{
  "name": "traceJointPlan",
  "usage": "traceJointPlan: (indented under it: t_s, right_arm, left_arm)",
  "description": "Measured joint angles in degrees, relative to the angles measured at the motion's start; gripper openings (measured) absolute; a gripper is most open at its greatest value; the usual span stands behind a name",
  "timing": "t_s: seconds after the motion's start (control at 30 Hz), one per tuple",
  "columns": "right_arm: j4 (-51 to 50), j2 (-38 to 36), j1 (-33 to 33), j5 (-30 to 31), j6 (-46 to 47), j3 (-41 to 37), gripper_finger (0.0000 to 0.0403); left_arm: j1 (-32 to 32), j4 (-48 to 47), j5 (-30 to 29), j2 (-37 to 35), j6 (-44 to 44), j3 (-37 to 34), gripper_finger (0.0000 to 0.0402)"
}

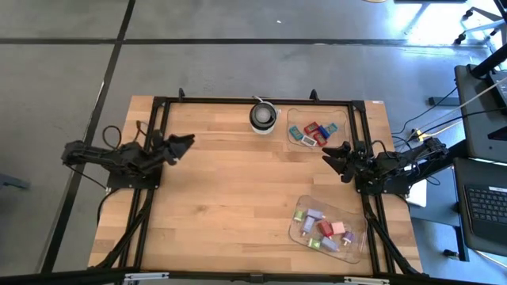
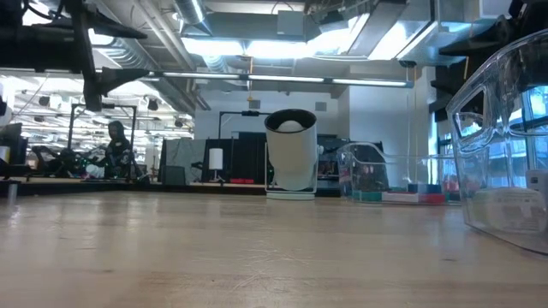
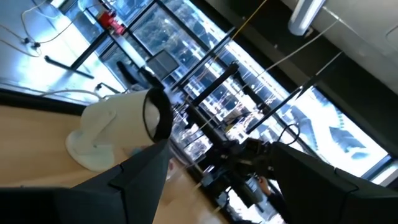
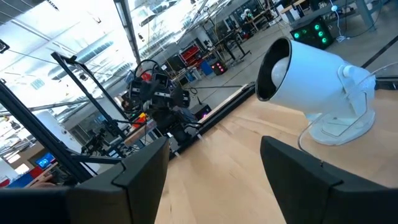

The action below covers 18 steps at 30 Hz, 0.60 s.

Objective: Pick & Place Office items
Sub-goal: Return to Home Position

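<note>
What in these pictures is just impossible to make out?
High view: the office items in the near tray are too small and heaped to count.
Low view: that tray runs off the right edge; its contents cannot be told.
Wrist views: no office item can be picked out.

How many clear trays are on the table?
2. The far tray sits at the far edge beside the round white object; the near tray lies at the near edge, on the right.

My bench [image 1: 222, 198] is smooth pale wood, its trays [image 2: 505, 128] clear glossy plastic, the office items [image 1: 325, 229] in them coloured plastic, the round object [image 2: 291, 154] smooth white plastic.
</note>
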Motion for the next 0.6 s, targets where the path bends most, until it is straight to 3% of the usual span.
traceJointPlan:
  t_s: [0.6]
  right_arm:
    - [0.0,0.0,0.0,0.0,0.0,0.0,0.0258]
  left_arm:
    - [0.0,-0.1,-0.2,-2.5,0.0,0.0,0.0276]
